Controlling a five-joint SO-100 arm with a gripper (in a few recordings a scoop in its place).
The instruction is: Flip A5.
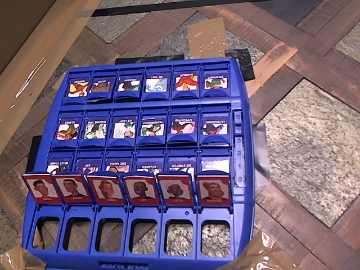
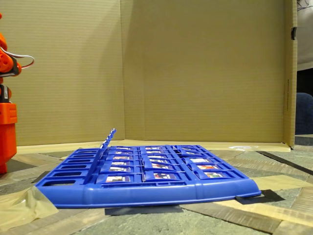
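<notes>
A blue flip-tile game board (image 1: 242, 225) lies flat on the table. Its nearest row in the overhead view holds several red-framed portrait tiles standing up. A5 (image 1: 72, 187) is the second from the left there: a brown-haired man's face above a white name strip, upright like its neighbours. In the fixed view this raised row (image 2: 108, 139) shows edge-on, leaning, at the board's left end. An orange arm segment (image 2: 6, 122) stands at that view's left edge, apart from the board.
The other three rows hold blue-framed creature tiles (image 1: 152, 128) lying flat. Brown cardboard walls (image 2: 195, 73) enclose the back and sides. Black tape (image 2: 254, 197) and tan tape (image 2: 22, 208) hold the board (image 2: 146, 193) to the patterned table.
</notes>
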